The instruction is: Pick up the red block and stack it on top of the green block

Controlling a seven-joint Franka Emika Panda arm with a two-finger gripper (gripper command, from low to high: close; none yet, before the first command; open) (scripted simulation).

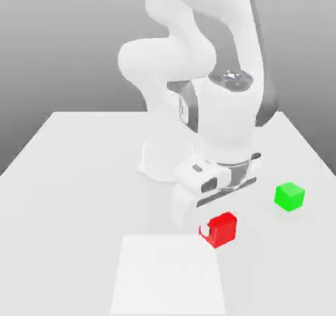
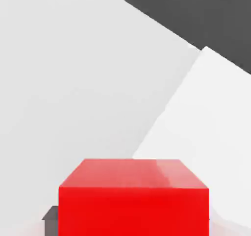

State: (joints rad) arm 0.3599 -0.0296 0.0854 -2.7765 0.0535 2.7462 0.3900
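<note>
In the exterior view, the tool (image 1: 216,228) is clamped on the red block (image 1: 222,230), beside the pale square (image 1: 169,275). A weak or off-centre grip could let it twist or slip; carried too low, it could knock the green block (image 1: 289,197), which sits towards the worktop's (image 1: 72,203) right edge in the exterior view. Open surface separates the blocks.

In the hand view, the red block spans the grip, with the worktop's edge well apart.

red block (image 1: 220,229): at gripper (image 1: 209,224) | green block (image 1: 289,196): on table (image 1: 79,203)
</note>
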